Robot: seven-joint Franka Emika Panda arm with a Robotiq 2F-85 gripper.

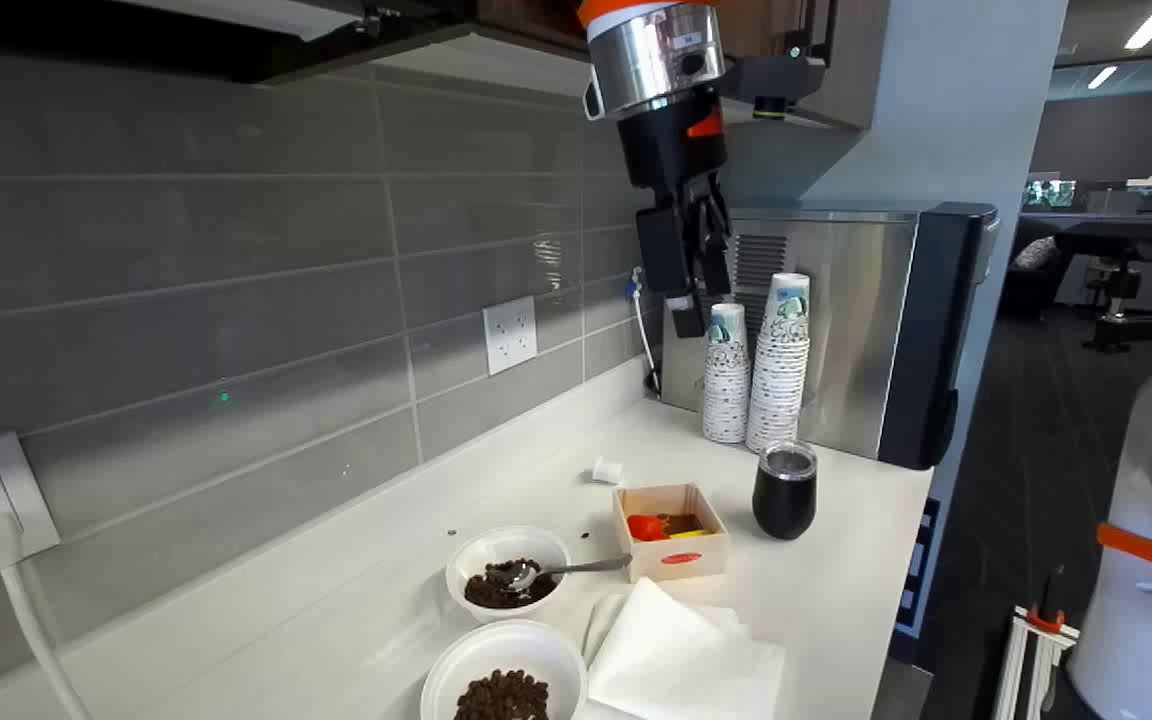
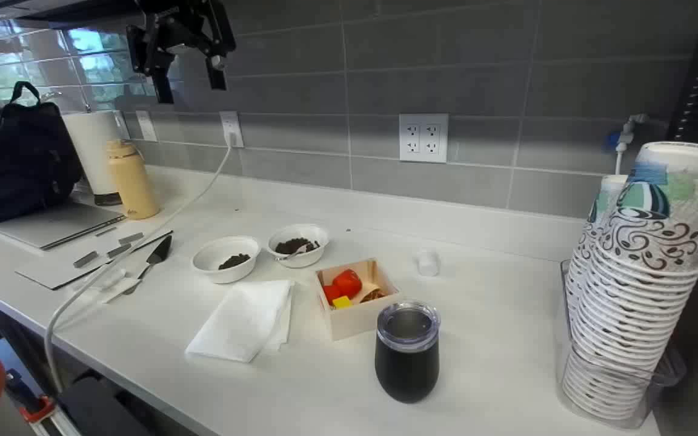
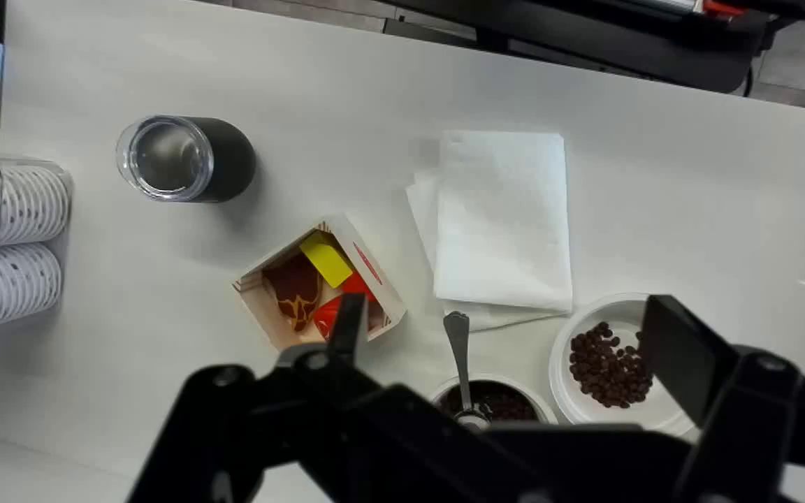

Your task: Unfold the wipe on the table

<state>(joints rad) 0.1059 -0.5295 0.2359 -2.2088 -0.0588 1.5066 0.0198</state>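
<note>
The white wipe (image 1: 681, 650) lies folded in layers on the white table (image 2: 488, 345). It also shows in an exterior view (image 2: 240, 324) and in the wrist view (image 3: 502, 216), where a lower layer sticks out at its left and bottom edges. My gripper (image 3: 516, 332) is open with nothing between its fingers. It hangs high above the table, as both exterior views show (image 1: 701, 300) (image 2: 191, 88). In the wrist view its fingers stand wide apart, below the wipe in the picture, and touch nothing.
Two white bowls (image 2: 222, 276) (image 2: 305, 259) of dark bits stand beside the wipe, one with a spoon (image 3: 460, 356). Close by are a small wooden box (image 2: 358, 324) and a black tumbler (image 2: 406, 369). Stacked paper cups (image 1: 778, 390) and a tiled wall (image 1: 186, 250) bound the table.
</note>
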